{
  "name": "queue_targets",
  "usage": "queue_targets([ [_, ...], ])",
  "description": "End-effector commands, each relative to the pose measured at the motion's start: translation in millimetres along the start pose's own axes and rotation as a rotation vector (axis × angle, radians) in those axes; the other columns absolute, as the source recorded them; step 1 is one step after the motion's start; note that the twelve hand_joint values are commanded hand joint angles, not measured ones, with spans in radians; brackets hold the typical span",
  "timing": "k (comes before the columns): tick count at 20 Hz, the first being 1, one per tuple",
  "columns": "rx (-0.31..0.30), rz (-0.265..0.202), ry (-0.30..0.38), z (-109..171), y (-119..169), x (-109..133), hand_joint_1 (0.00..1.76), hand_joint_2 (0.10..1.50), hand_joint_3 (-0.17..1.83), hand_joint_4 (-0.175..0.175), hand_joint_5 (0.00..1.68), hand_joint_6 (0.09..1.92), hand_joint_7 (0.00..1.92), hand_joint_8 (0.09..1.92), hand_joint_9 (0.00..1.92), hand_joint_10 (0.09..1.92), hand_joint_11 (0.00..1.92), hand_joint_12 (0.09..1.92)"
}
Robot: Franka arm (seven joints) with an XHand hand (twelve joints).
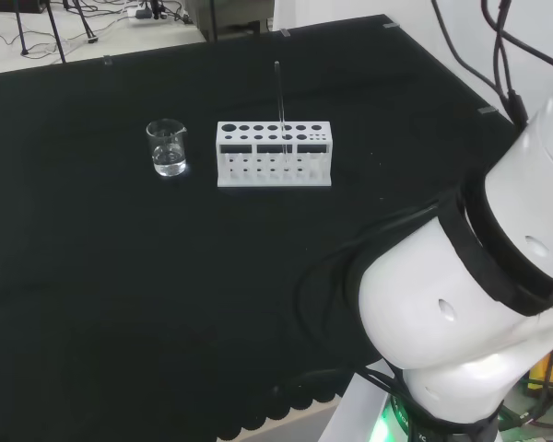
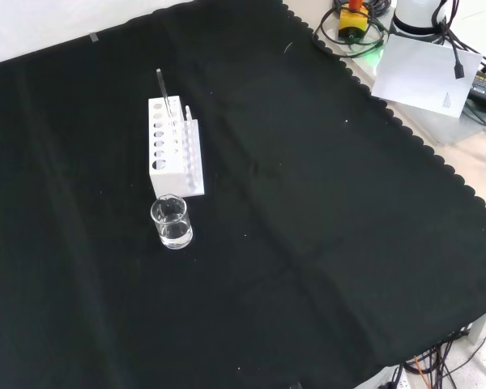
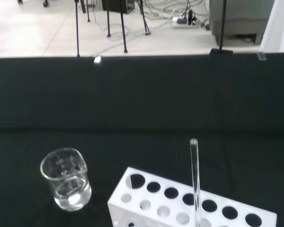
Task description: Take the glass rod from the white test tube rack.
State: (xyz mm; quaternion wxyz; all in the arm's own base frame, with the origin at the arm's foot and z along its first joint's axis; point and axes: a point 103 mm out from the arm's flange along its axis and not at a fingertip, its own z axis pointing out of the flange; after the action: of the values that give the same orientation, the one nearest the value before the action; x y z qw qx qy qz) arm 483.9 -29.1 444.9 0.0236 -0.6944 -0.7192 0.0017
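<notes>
Standing upright in white test tube rack (image 1: 274,155), glass rod (image 1: 279,101) untouched; removal not yet begun, whole task left. Rod sits in hole toward rack's right part in head view, top well above rack. Small beaker (image 1: 168,147) with little clear liquid near rack, apart. Hand state: cannot tell. No readable writing or labels; faint beaker marks illegible.

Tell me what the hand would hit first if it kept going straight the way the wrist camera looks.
Probably the bare black tabletop beyond the white rack; it lies straight ahead in the wrist view. The beaker stands off to one side. Depth is unclear, so this is a guess.
</notes>
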Motion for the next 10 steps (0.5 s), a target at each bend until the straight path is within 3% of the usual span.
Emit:
queue_targets([
  [1,0.031,-0.028,-0.015,47,30,-13,0.53,0.95,0.51,-0.169,0.38,0.09,0.58,0.84,0.68,0.8,0.26,1.39],
  [10,0.032,-0.037,-0.005,80,45,-20,0.54,0.96,0.5,-0.171,0.5,0.16,0.68,0.82,0.77,0.77,0.32,1.37],
])
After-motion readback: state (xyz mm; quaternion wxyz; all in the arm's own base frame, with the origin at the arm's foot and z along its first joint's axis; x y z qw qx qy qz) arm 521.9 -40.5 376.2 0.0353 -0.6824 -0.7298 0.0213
